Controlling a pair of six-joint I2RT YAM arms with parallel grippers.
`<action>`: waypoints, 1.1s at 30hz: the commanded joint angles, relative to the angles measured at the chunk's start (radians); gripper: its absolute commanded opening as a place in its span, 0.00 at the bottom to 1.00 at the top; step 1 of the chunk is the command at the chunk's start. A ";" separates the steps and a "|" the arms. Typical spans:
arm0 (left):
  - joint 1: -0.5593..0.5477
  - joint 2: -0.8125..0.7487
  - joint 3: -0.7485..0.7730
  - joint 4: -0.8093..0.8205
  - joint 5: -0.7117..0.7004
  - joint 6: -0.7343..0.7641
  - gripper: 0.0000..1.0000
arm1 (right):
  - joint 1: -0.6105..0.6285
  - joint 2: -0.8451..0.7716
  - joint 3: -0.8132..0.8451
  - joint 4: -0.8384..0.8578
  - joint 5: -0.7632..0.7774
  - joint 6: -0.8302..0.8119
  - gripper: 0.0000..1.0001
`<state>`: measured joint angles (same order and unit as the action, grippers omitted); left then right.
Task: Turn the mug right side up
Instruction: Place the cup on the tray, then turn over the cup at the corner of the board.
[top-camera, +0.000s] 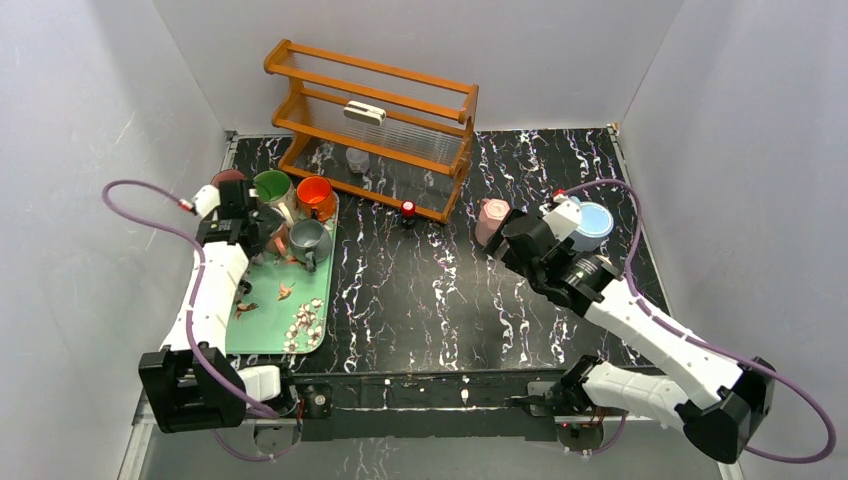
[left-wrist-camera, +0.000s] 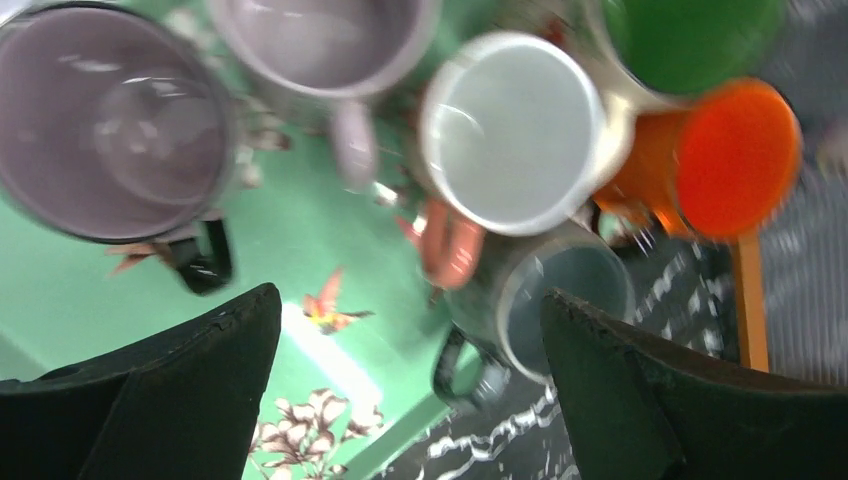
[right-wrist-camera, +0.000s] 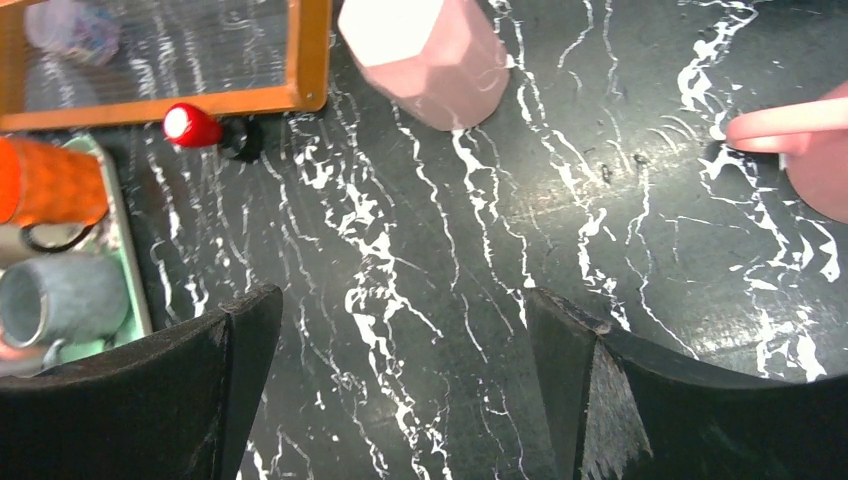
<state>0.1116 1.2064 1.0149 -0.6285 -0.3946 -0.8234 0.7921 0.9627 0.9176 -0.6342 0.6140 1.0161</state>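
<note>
A pink faceted mug (top-camera: 491, 220) stands upside down on the black marble table, its flat base up; in the right wrist view it (right-wrist-camera: 425, 55) sits at the top, beyond the fingers. My right gripper (top-camera: 522, 243) is open and empty just to the mug's right, hovering over bare table (right-wrist-camera: 405, 330). My left gripper (top-camera: 262, 226) is open and empty above the mugs on the green tray (top-camera: 270, 335), seen between its fingers (left-wrist-camera: 410, 340).
The tray holds upright mugs: green (top-camera: 271, 186), orange (top-camera: 314, 196), grey (top-camera: 308, 240) and a dark one (top-camera: 228, 178). A wooden rack (top-camera: 375, 120) stands at the back, with a small red object (top-camera: 408, 209) in front. A blue-topped cup (top-camera: 594, 222) is by the right arm.
</note>
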 joint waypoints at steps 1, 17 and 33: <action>-0.148 -0.030 0.039 0.067 0.085 0.176 0.98 | -0.011 0.066 0.069 -0.102 0.141 0.103 0.99; -0.405 -0.046 -0.092 0.397 0.805 0.452 0.98 | -0.342 0.219 0.120 -0.238 0.023 0.218 0.99; -0.444 -0.123 -0.202 0.498 0.842 0.466 0.98 | -0.613 0.297 0.086 -0.295 -0.045 0.389 0.83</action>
<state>-0.3298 1.1408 0.8246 -0.1509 0.4480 -0.3782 0.2264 1.2861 1.0275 -0.9306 0.5720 1.3415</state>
